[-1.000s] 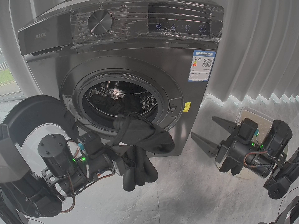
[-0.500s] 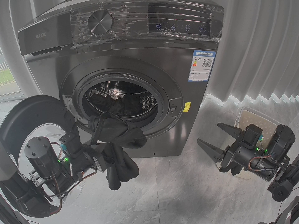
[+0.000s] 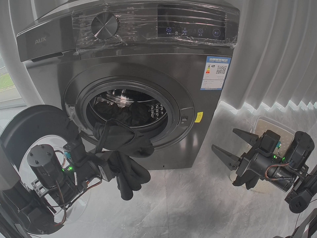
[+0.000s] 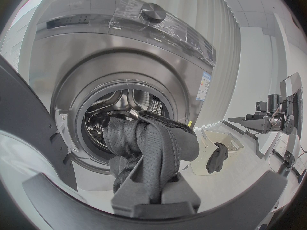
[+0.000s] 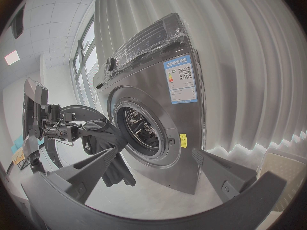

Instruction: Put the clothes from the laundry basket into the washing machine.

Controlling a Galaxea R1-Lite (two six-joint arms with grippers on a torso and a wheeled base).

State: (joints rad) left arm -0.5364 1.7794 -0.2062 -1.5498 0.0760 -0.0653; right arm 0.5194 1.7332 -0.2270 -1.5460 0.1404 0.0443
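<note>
The left gripper (image 4: 155,189) pinches the black garment (image 3: 127,146), which hangs lengthwise toward the floor before the washing machine (image 3: 138,66). The right gripper (image 3: 225,139) is wide open.

White pleated curtain (image 3: 270,50) behind, marble-look floor (image 3: 198,209), prob. window (image 3: 5,81) at left

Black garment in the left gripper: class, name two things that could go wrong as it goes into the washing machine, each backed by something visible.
1. Much of the black garment hangs below the left gripper and lower than the opening of the washing machine; it may catch on the rim and drape outside.
2. The open door stands close beside that arm; a wide swing might knock it.
</note>
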